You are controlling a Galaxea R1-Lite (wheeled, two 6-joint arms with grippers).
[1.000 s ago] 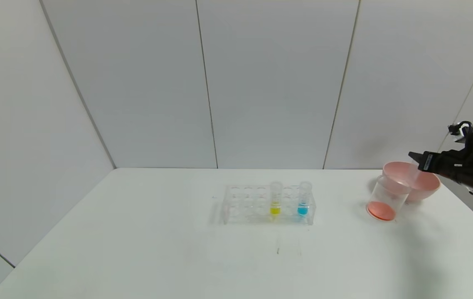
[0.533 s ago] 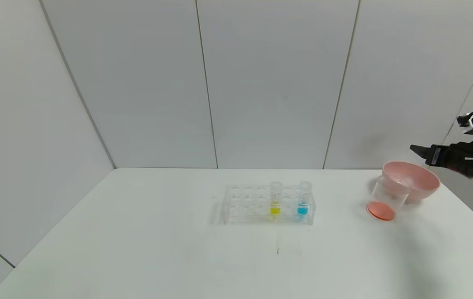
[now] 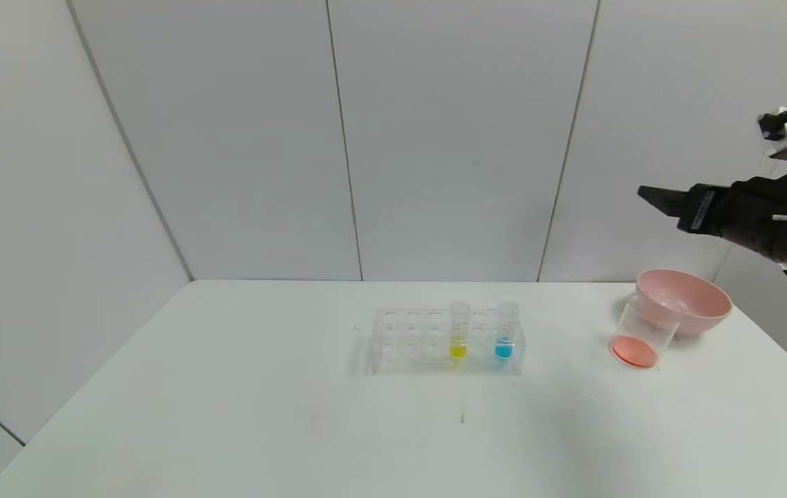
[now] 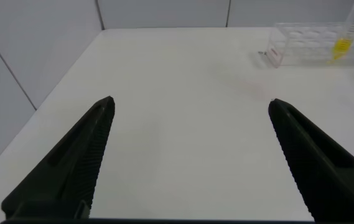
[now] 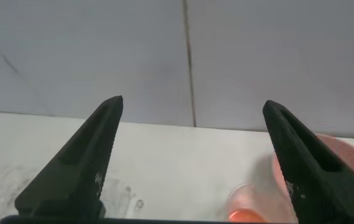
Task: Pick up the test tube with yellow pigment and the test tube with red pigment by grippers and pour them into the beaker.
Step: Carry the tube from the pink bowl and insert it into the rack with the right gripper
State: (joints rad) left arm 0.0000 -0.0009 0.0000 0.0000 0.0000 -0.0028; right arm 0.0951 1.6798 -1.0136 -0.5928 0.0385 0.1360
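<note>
While raised above the pink bowl (image 3: 685,301), right gripper (image 5: 192,134) spread wide, empty. Left gripper (image 4: 191,130) parked over table (image 3: 227,415), also spread, empty. Yellow tube (image 3: 458,330) upright in rack (image 3: 407,342) beside blue tube (image 3: 505,330). Beaker (image 3: 645,332) touching bowl, orange-red liquid inside. Red tube not visible.

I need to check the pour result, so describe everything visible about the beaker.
The beaker is a clear, colourless cylinder that looks like plastic or glass, standing on the white table at the robot's right. A shallow layer of orange-red liquid covers its bottom; the rest is empty. It appears to lean slightly, its rim overlapping the near edge of the pink bowl behind it; whether they touch is unclear. Nothing holds it: the right hand hangs well above.
</note>
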